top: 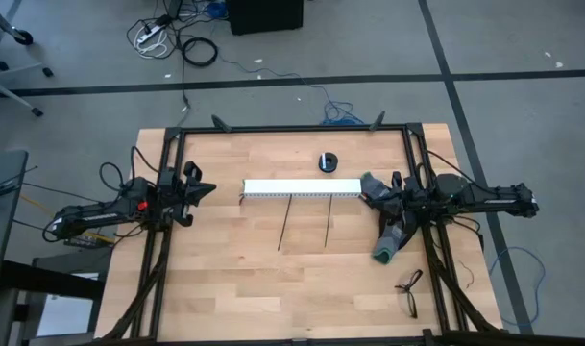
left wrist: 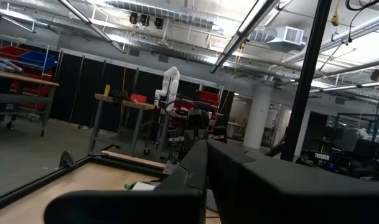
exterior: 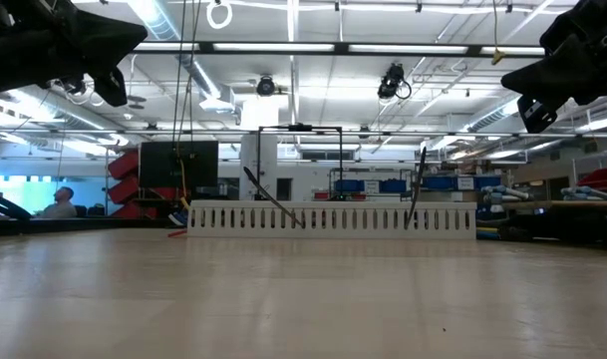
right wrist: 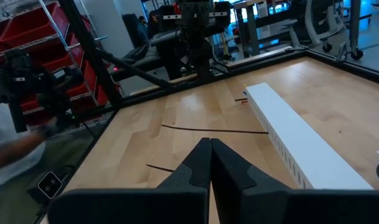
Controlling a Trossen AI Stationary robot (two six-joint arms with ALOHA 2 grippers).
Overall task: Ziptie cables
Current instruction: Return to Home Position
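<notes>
Two thin black zipties (top: 284,223) (top: 329,219) jut side by side over the wooden table. Their far ends are in the slots of the long white channel (top: 302,189), and their near ends stick up above it in the low view (exterior: 419,184). Of the cables only short coloured ends show, at both ends of the channel; the rest is hidden. My left gripper (top: 207,189) hangs shut above the table's left side, clear of everything. My right gripper (top: 377,201) hangs shut by the channel's right end, touching nothing (right wrist: 210,158).
A small black round object (top: 329,161) sits just beyond the channel. A grey-green soft thing (top: 386,242) lies beside the right arm, and a dark pair of spectacles (top: 408,288) near the table's front right. A black frame (top: 292,128) borders the table.
</notes>
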